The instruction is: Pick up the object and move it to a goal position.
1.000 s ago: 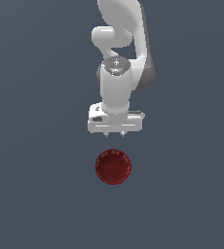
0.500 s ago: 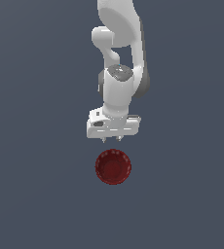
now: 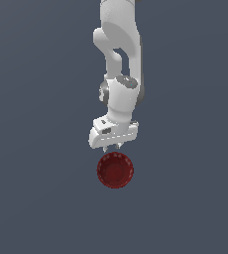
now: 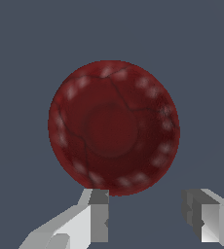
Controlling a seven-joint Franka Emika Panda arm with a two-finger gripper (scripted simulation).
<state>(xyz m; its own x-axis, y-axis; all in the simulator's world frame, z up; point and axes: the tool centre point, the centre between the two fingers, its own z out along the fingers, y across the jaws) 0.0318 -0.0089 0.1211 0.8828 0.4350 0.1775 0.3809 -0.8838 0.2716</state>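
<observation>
Bowl sits alone on the flat grey surface, upright, dark red w/ a smooth rim, just below the arm's hand as the exterior view shows it. Nothing else near it.

Gripper hangs right beside the bowl's far edge, fingers pointing down, not centred over it. Wrist view shows the two fingertips spread apart w/ clear gap between them, nothing held; the bowl lies ahead of them, one tip about level w/ the rim, other off to the side. Can't tell from either view how high the tips are above the surface.

Step in hand, I'd say: lining up for the grasp. To do it well:
- shift the hand across so the rim wall falls between the two fingers, one tip inside the bowl, one outside. Bowl looks wider than the opening, so straddling the whole thing won't work.
- keep fingers vertical, come down straight, stop before a tip hits the bowl floor.
- close slow; smooth, sloped wall could slip or tip the bowl up.
- lift only once it's pinched firm, check it doesn't swing.

Goal spot isn't visible in either view.
</observation>
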